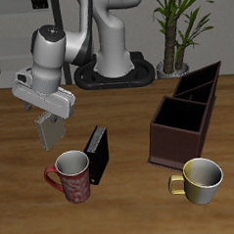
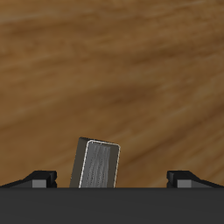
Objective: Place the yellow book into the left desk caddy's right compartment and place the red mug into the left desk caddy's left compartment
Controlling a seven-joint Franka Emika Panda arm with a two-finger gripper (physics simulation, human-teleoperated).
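Wooden table (image 1: 134,201); tool (image 1: 47,134) above yellow book.

White-and-grey jointed arm (image 1: 61,54), dark-fingered grey gripper (image 1: 49,136)

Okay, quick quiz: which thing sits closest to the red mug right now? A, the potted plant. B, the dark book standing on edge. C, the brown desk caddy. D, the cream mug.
B: the dark book stands right beside the red mug, while the caddy, the cream mug and the plant are clearly farther off.
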